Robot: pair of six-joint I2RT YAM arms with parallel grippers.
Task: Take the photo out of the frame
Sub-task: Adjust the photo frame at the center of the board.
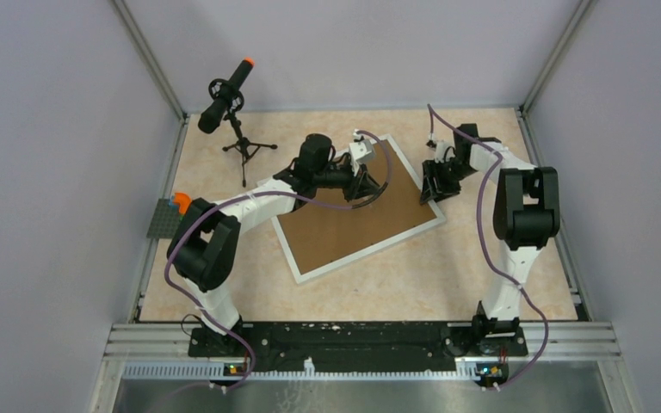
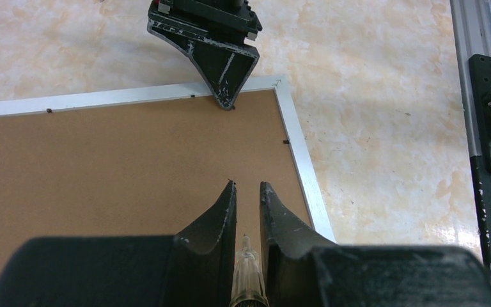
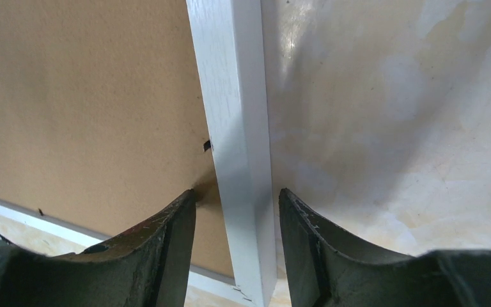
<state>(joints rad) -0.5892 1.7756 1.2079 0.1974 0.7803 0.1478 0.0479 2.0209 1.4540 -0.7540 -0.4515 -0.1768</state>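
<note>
We saw the large white rectangular frame (image 1: 295,262) lying face down, brown backing board (image 1: 353,225) upward, mid-tabletop (image 1: 447,275). The right pincer (image 3: 237,199) stood spread astride its right border. The left pincer (image 2: 248,188), nearly closed and holding a small clear tube, hovered over the far side.

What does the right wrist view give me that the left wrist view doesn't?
Right wrist only: its end effector straddling the frame's white edge, fingers apart, one over the backing board and one over the table, plus a small black tab close up.
Left wrist only: the left end effector nearly closed above the board, and the right end effector at the far rail.
Both: brown backing board, no photo visible.
</note>
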